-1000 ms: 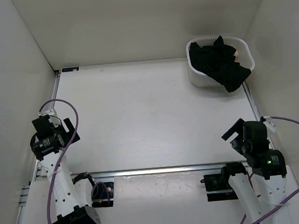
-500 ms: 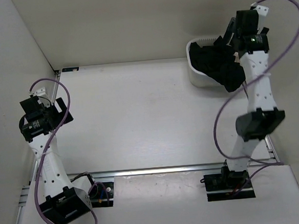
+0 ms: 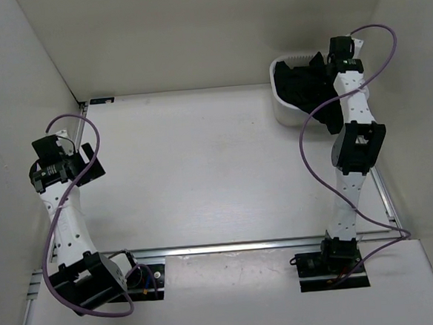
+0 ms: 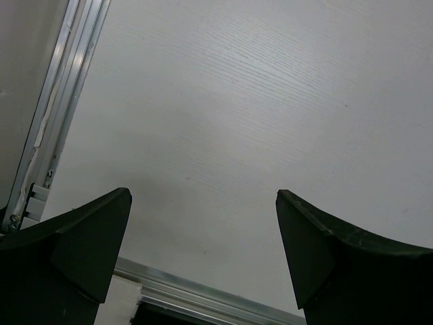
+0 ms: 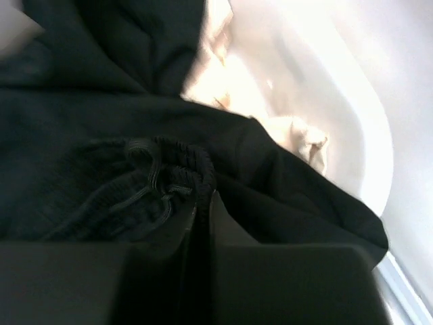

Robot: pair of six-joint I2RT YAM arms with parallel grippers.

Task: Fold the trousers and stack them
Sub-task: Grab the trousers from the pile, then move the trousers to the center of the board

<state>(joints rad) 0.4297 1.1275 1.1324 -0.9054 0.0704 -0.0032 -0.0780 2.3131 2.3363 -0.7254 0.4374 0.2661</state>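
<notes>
**Pickup stage, nothing folded yet**

The trousers (image 3: 306, 89) sit bunched in the white basket (image 3: 282, 113) at the far right corner of the worktop (image 3: 216, 162). The right end effector (image 5: 203, 203) is down in the pile, fingers pressed nearly together and pinching the elastic waistband (image 5: 172, 159). The left end effector (image 4: 203, 195) hangs spread wide over bare worktop by the side rail (image 4: 64, 81), holding nothing. Likely still to do: lift out, lay flat, fold, stack.
</notes>
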